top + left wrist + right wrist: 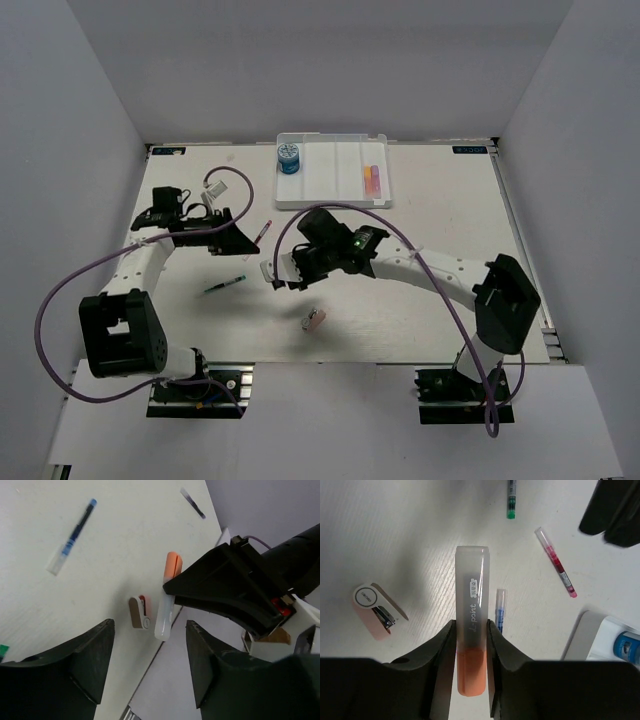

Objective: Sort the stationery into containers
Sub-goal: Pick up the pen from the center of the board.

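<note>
The right fingers (444,650) are clamping the orange marker (472,580) over the bench (430,210), at seven o'clock from the white tray (325,175). The left fingers (92,655) are hanging spread and empty, at ten o'clock from the marker.

Roll (289,158) and markers (372,180) in far tray (325,172)

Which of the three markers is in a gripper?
The orange marker, clamped in the right gripper; the other two markers lie in the white tray.
</note>
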You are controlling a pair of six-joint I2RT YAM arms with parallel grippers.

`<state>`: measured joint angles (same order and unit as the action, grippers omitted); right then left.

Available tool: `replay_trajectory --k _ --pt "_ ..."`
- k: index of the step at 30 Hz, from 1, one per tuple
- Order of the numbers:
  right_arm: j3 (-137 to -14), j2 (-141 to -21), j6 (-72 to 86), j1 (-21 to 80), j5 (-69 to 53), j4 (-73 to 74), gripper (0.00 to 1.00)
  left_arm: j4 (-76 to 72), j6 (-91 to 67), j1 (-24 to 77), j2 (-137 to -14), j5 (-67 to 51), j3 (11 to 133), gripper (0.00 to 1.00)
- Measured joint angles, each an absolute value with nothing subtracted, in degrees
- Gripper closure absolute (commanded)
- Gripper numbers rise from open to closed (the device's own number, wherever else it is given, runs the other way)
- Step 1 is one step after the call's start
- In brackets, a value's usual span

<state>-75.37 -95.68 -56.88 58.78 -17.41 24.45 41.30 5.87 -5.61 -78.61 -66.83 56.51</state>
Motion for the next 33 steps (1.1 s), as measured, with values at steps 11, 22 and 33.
replay_trajectory --k 11,22,33 --pt "-72.29 -94.17 -63.53 61.69 -13.98 26.02 0.98 64.62 27.97 4.34 -90.43 -67.94 63.4 0.48" --pt "-71.4 -93.89 -64.97 62.41 -11.94 25.65 1.0 64.16 27.16 9.13 -91.44 -65.73 60.69 0.48" --pt "-71.33 -91.85 -65.19 63.96 -11.84 25.56 1.0 53.74 18.31 12.93 -88.92 -62.02 59.31 0.5"
